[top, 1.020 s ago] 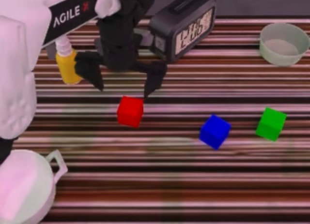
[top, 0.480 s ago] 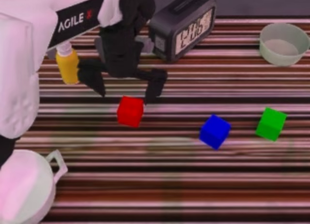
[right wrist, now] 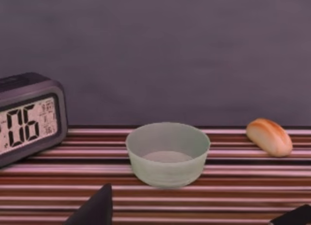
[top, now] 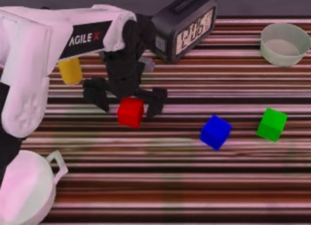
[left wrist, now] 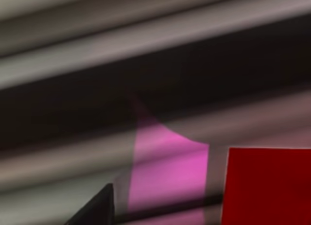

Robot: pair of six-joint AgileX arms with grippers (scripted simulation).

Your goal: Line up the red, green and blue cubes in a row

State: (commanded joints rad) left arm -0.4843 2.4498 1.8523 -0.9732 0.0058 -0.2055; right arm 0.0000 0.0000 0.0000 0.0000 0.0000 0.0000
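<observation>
On the tabletop's left half, left tool (top: 127, 101) is sitting lower than a second ago, fingers apart, straddling red cube (top: 130, 112) | blue cube (top: 215, 131), green cube (top: 272, 124) lying rightward, open stripes between | right tool unseen

matt red cube (top: 130, 112), glossy striped table (top: 194, 186) — smooth pale bowl (top: 285, 44), plastic-looking clock (top: 187, 25)

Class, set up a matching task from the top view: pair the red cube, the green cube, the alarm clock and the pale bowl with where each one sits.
1 red cube
2 green cube
3 alarm clock
4 pale bowl

A far right corner
B between the open left gripper's fingers
C right of the blue cube
D far edge, centre

Pairs: 1-B, 2-C, 3-D, 4-A
</observation>
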